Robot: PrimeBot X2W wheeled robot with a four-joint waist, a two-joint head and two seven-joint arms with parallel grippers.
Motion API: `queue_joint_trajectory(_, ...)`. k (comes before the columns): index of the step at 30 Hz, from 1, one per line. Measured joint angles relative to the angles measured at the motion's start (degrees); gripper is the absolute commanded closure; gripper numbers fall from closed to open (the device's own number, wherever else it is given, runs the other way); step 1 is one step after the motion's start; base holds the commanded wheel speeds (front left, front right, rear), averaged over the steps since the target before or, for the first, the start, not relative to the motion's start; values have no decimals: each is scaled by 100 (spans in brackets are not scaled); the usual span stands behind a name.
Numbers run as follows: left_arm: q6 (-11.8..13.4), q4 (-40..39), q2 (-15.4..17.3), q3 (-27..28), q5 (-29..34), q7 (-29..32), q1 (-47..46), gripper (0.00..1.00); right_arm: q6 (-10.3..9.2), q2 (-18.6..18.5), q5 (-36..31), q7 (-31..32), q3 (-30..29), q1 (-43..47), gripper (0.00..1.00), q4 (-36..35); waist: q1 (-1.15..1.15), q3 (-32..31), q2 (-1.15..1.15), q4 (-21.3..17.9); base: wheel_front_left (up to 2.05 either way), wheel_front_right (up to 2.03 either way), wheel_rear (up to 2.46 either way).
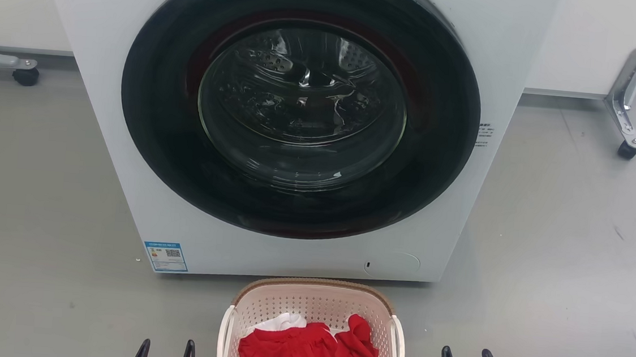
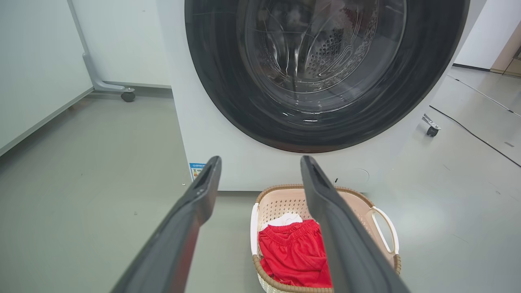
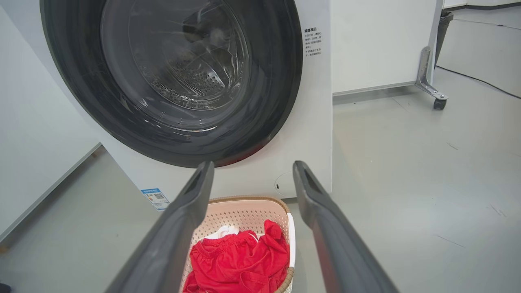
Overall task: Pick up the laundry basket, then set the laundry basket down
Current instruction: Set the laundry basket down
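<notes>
Laundry basket [image 1: 313, 308] upright, long axis parallel to washer [image 1: 289, 254] front.

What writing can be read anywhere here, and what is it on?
The blue sticker low on the washer: QR code and print, too small to read.
The dark print right of the door: too small to read.
Nothing can be quoted.
</notes>
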Motion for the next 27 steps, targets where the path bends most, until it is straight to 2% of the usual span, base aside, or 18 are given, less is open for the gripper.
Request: queue_joint_trajectory(27, 0, -129, -85, 89, 153, 0, 42, 0, 0, 47, -290, 0, -159, 166, 0, -383, 0, 12, 0, 2, 0, 0, 0)
